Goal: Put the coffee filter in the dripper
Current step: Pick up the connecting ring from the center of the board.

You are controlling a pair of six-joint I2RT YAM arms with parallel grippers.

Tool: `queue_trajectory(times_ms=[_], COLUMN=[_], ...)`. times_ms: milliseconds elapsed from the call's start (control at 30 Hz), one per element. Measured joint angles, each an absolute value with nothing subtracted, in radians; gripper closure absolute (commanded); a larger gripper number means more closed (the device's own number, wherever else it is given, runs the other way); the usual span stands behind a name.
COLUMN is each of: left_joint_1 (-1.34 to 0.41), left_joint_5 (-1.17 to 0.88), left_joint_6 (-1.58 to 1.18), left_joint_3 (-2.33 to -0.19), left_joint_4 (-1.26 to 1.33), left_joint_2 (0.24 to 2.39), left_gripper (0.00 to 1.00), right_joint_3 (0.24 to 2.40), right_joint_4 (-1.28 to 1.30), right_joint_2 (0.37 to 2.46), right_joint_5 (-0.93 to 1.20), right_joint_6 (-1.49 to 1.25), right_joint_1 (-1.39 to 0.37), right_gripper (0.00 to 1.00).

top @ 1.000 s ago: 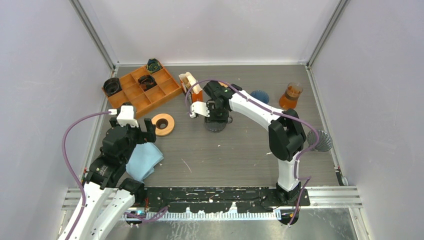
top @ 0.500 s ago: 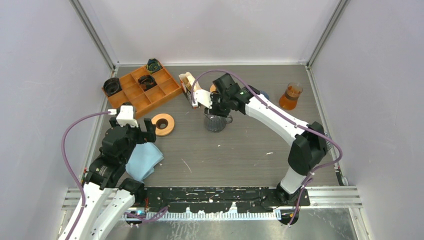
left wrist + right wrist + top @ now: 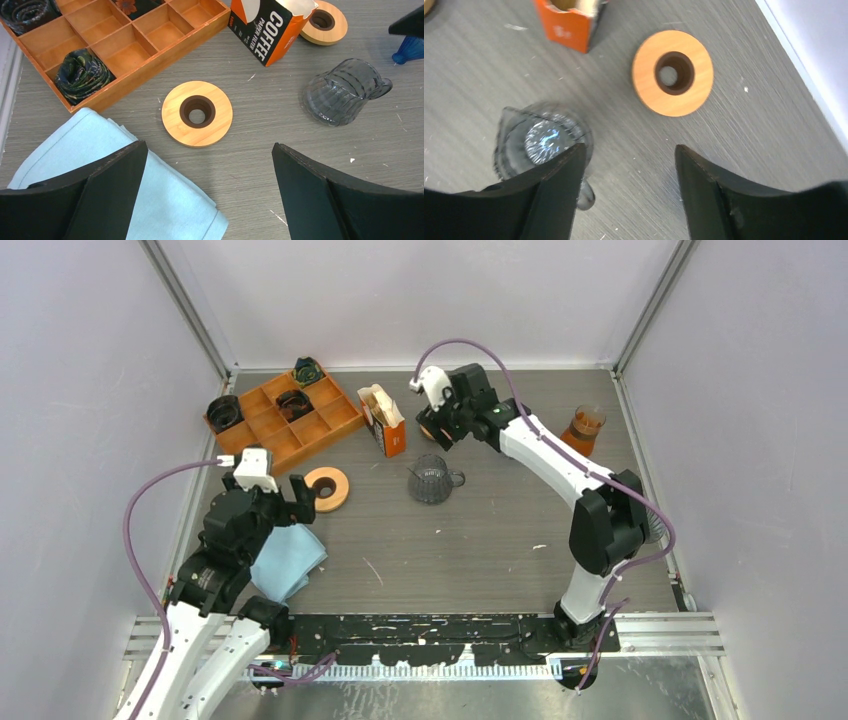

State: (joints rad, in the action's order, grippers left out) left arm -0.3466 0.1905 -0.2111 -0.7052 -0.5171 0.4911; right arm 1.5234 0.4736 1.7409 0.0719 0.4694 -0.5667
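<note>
**Reaching for a wooden ring while the dripper waits bare**

Top view: the right gripper (image 3: pixel 440 422) hangs just to the right of the filter box (image 3: pixel 386 424). Its jaws are spread and carry nothing. Paper filters (image 3: pixel 375 395) stand in the box's open top. A glass jug rests on the table near the box, on its near side. The left gripper (image 3: pixel 289 502) is parked well away from the box over a blue cloth (image 3: pixel 288 560), its jaws also wide.

Left wrist view: the jug stands to the right of the box (image 3: pixel 272 27), apart from it. Its mouth faces up.

Right wrist view: bare table shows between the spread fingers (image 3: pixel 556 190). A wooden ring (image 3: pixel 672 73) lies just beside the box (image 3: pixel 569 22), and no paper shows in the jug (image 3: pixel 541 142).

The step in hand looks like fetching the wooden ring, and it is not taken yet. Next, the right gripper likely needs to move over the wooden ring, lower, and grasp it.
</note>
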Motion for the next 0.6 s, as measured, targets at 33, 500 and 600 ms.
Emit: queue_trajectory(times_ms=[33, 500, 600], left_joint_1=[-0.346, -0.333, -0.326], left_joint_5=[0.191, 0.191, 0.191], left_joint_6=[-0.212, -0.213, -0.213], left_joint_3=[-0.705, -0.705, -0.705], left_joint_4=[-0.517, -0.521, -0.522], left_joint_2=[0.497, 0.572, 0.585], left_gripper=[0.01, 0.01, 0.01], right_joint_3=[1.523, 1.568, 1.599], right_joint_4=[0.455, 0.245, 0.236], right_joint_2=[1.75, 1.962, 2.021], right_joint_5=[0.065, -0.097, -0.115], right_joint_6=[0.444, 0.162, 0.115], right_joint_1=[-0.551, -0.442, -0.42], right_gripper=[0.14, 0.17, 0.2])
